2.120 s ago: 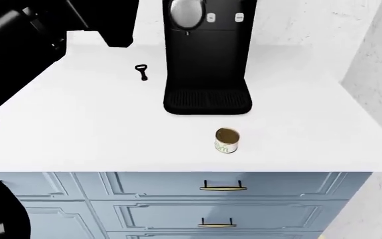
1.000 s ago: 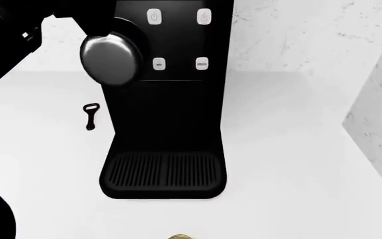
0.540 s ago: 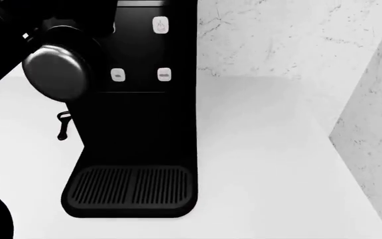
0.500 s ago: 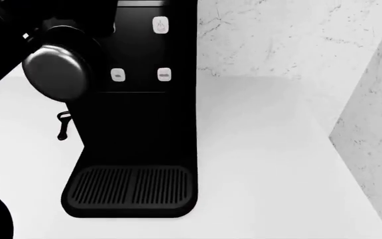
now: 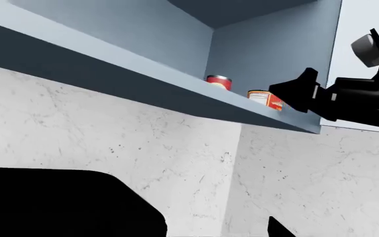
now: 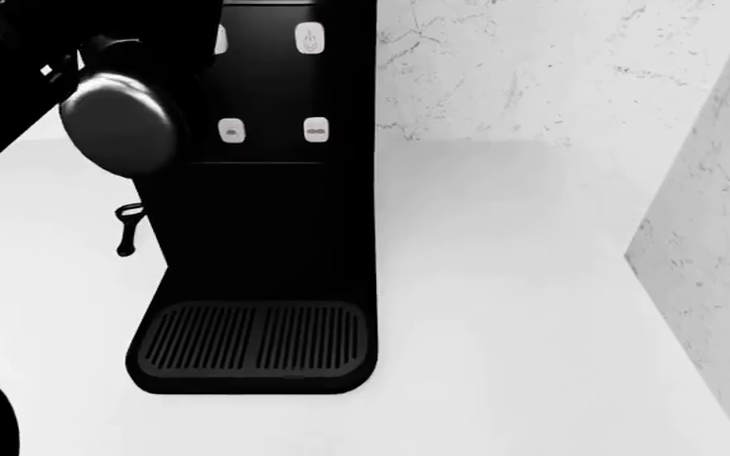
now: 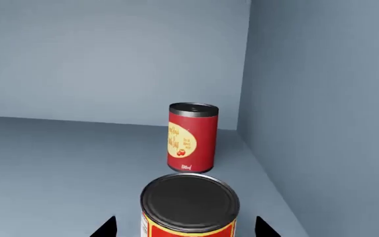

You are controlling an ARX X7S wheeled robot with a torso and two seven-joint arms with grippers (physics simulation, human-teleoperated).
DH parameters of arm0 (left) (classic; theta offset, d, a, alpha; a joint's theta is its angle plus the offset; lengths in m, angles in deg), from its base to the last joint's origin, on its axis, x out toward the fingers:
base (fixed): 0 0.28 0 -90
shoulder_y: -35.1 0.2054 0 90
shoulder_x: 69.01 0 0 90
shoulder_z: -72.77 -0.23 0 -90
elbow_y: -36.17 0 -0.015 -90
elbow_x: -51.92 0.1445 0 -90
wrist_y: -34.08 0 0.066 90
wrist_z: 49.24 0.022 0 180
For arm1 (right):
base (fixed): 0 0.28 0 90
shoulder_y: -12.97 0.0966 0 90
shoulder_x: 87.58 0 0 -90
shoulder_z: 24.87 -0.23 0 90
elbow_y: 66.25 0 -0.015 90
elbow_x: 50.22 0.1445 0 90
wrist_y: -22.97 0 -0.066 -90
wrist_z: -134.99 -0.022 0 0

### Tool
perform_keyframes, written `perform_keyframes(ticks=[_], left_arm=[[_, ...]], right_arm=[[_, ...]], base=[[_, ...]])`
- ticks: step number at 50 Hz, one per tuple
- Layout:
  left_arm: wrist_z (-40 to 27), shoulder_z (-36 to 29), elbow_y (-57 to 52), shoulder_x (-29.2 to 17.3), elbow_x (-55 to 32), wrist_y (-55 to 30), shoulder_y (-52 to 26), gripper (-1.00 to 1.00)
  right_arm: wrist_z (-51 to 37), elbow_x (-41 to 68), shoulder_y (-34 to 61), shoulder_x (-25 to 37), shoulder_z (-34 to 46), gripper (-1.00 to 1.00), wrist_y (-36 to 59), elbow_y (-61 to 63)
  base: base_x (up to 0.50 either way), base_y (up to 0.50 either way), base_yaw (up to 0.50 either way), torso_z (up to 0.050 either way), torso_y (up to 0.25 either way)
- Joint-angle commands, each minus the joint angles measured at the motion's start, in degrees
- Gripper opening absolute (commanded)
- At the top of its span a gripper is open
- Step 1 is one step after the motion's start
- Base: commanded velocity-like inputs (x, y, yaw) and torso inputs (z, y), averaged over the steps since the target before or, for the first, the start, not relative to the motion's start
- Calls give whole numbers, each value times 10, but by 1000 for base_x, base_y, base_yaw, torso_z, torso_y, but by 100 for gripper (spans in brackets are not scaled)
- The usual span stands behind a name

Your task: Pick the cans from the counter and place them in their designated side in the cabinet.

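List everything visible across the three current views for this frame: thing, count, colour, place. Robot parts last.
Red-labelled cans: two, red with cream label patches and dark grey lids, upright on the cabinet shelf; far can near the back corner, near can between the right gripper's fingertips.
Blue-grey open cabinet: one, wall-mounted above the marbled wall.
Black coffee machine: one, with a ribbed drip tray, on the counter against the wall.
Small black bottle opener: one, on the counter, partly hidden beside the machine.
White slab counter: one.
White marbled wall: behind and to the side.
Right gripper: black, visible with part of its arm, tips either side of the near can.
Left gripper: not identifiable.
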Motion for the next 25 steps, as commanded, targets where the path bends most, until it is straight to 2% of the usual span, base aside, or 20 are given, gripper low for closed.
perform_keyframes(ticks=[1, 18, 25], left_arm=[[6, 0, -1, -2, 5, 3, 6, 100], [3, 0, -5, -12, -1, 12, 7, 100], [7, -2, -4, -12, 2, 13, 6, 100]], right_arm=[[0, 0, 1, 0, 0, 100, 0, 0], [0, 0, 1, 0, 0, 100, 0, 0], [0, 0, 1, 0, 0, 100, 0, 0]], base=[[-211, 0, 0, 0, 0], [-216, 5, 0, 0, 0], [-267, 382, 0, 0, 0]])
